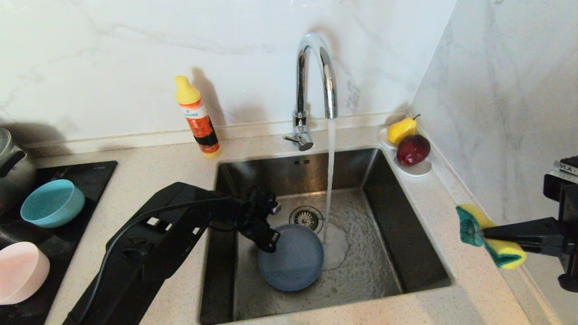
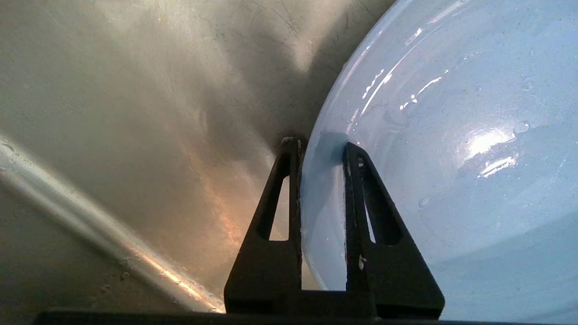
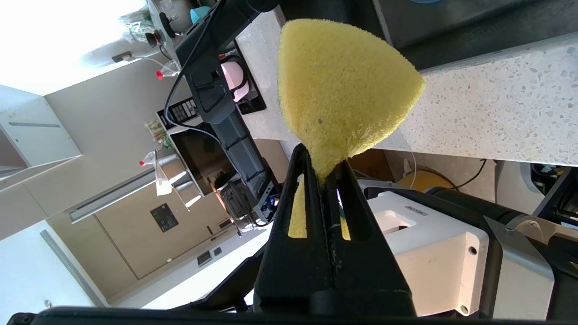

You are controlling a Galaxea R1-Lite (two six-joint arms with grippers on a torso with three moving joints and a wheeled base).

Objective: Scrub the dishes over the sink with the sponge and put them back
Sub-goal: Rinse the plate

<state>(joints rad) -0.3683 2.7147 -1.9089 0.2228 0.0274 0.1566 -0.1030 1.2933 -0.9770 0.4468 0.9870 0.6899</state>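
The slate-blue plate (image 1: 291, 258) is resting with its rim between the narrowed, not yet closed jaws of the left gripper (image 1: 266, 241), low in the sink (image 1: 420, 253) beside the running tap stream. The sponge (image 1: 490, 237) is being pinched at its waist by the right gripper (image 1: 485, 234) over the right-hand counter, well apart from the plate, so scrubbing appears not yet begun. The teal bowl (image 1: 53, 202) and pink bowl (image 1: 21, 272) are sitting on the left, seemingly still to be washed.

slate-blue flat plate (image 1: 291, 264) in steel sink basin (image 1: 384, 266) | teal bowl (image 1: 53, 203), pink bowl (image 1: 20, 272) on black hob (image 1: 86, 174), left | white saucer (image 1: 417, 169) at back right corner
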